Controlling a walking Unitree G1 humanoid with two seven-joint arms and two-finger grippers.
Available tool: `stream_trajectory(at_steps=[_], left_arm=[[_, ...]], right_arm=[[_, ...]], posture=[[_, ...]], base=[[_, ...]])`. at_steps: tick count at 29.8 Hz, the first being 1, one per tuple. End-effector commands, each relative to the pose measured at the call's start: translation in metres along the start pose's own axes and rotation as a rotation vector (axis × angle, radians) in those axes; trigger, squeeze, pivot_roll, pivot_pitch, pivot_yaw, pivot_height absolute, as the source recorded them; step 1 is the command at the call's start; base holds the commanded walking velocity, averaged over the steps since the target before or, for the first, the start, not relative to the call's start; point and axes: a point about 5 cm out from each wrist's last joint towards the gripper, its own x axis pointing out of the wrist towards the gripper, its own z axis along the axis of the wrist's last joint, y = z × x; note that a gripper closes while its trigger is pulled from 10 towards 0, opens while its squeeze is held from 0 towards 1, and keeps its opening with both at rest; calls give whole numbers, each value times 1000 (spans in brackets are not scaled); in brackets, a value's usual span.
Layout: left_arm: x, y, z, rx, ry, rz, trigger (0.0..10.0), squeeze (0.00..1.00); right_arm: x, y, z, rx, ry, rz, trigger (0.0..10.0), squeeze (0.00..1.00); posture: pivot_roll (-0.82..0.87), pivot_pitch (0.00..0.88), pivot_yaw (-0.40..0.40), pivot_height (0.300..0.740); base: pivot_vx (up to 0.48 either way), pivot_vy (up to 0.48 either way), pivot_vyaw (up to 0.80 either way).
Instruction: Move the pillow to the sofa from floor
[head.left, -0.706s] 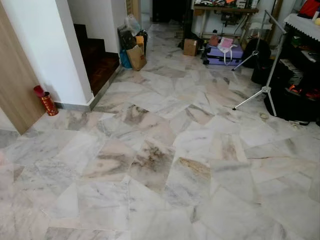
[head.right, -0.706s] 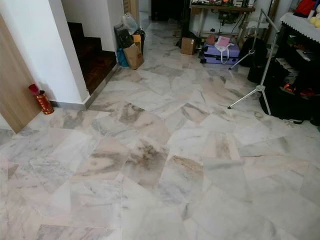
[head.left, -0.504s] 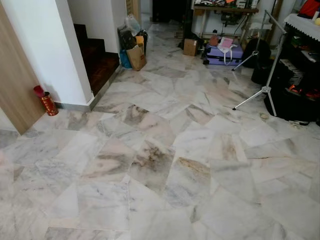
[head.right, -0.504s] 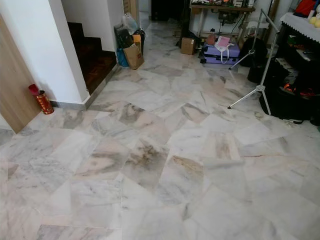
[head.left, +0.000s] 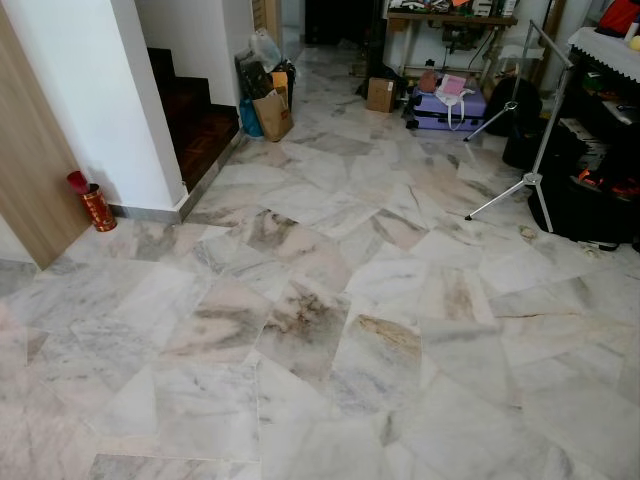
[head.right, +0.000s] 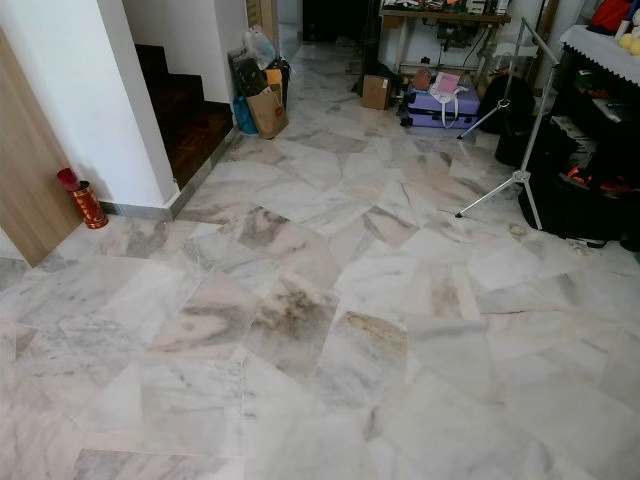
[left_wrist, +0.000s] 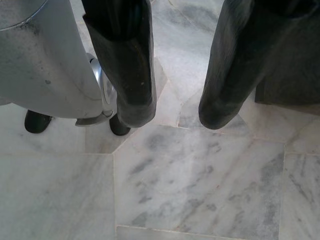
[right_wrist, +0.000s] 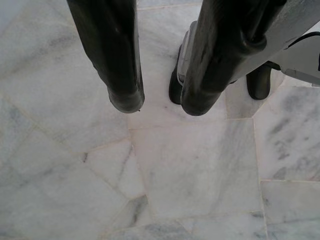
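Two grippers hanging idle over marble floor; jaws parted, nothing held.

Head views: open stretch of pale veined marble. Red tin against foot of white wall at left edge of floor, beside wooden panel. Dark steps behind wall; paper bag at far left. Purple suitcase and cardboard box along far edge; tripod at far right. Pillow and sofa: location cannot be told.
Left wrist view: left gripper pointing down at floor, fingers spread, empty; silver leg and foot alongside.
Right wrist view: right gripper likewise, fingers apart, empty.
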Motion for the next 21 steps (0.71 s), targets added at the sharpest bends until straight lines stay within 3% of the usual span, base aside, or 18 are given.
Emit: stream_trajectory(at_steps=[1,20,21], left_arm=[[3,-6,13,-46,-50,-19,10000,0],[3,-5,13,-44,-49,-19,10000,0],[1,1,9,-10,-34,-14,10000,0]], right_arm=[[7,3,29,159,-54,-35,10000,0],[7,4,28,155,-50,-37,10000,0],[7,8,26,202,-57,-16,10000,0]], posture=[[4,103,19,740],[4,103,19,740],[7,103,31,740]], base=[[0,0,0],[0,0,0],[0,0,0]])
